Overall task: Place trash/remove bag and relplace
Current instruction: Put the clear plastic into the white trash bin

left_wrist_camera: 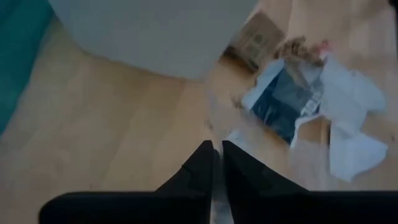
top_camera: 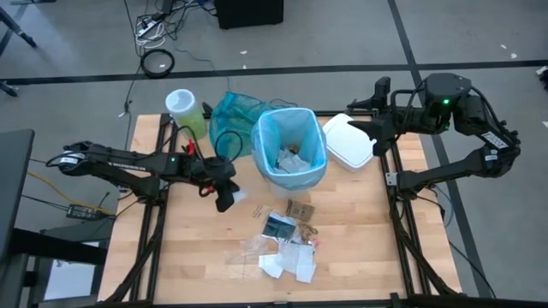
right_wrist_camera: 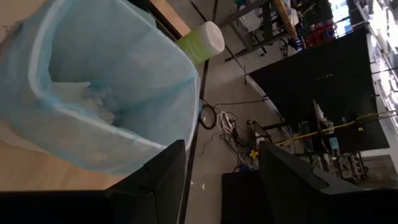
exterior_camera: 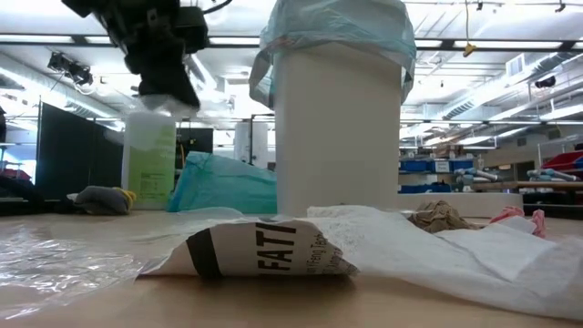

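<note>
Wooden surface (top_camera: 197, 257) carries the work. I hold the left tool (top_camera: 224, 198) left of centre in the high view, fingers nearly pressed together with a thin gap, a clear scrap of plastic between them. Right tool (top_camera: 364, 109), upper right, waits spread and empty. Trash (top_camera: 287, 244) lies loose at lower centre; some sits inside the bag (top_camera: 289, 147) lining the bin. Step in hand: loading trash. Next move calls for carrying the held scrap to the bin and letting it go there.

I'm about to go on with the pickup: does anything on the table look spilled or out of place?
Yes. Trash still lies scattered on the table in front of the bin: white paper, a dark packet, clear plastic. The light blue bag sits in the bin with some scraps inside. A teal bag lies crumpled beside it.
</note>
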